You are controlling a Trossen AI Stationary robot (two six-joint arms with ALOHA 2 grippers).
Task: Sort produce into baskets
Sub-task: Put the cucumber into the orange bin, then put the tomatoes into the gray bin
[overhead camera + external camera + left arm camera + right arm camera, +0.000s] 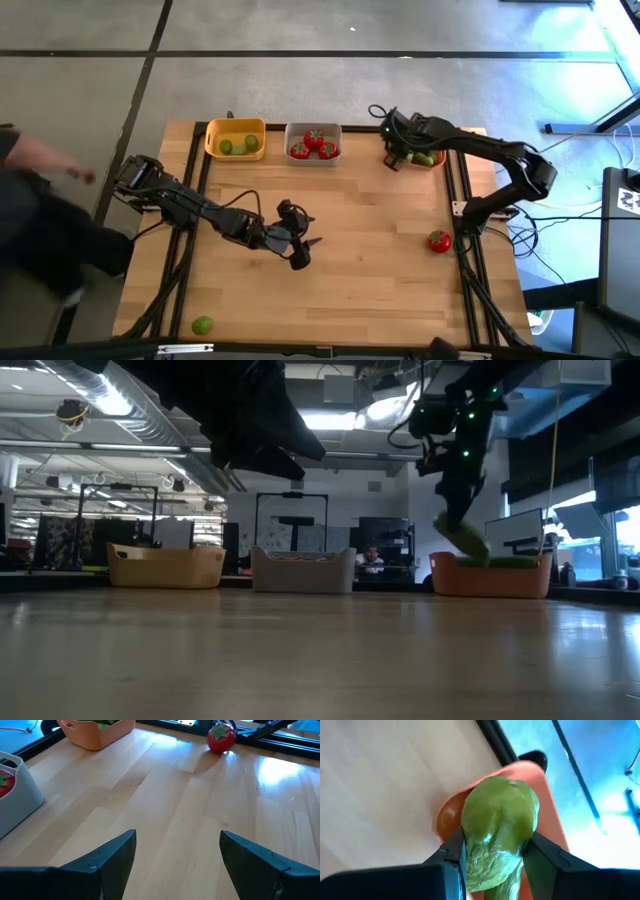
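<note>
The right gripper (492, 857) held a green cucumber (497, 832) clamped above the far-right orange basket (490, 575), apparently to drop it there, while the left gripper (177, 857) waited wide open mid-table.

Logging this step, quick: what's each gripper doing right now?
Left gripper: open, empty, over mid-table.
Right gripper: shut on a cucumber above the orange basket.

Lab/workshop: exposed ceiling ducts (150, 420), equipment racks (292, 525), concrete floor (300, 90).
</note>
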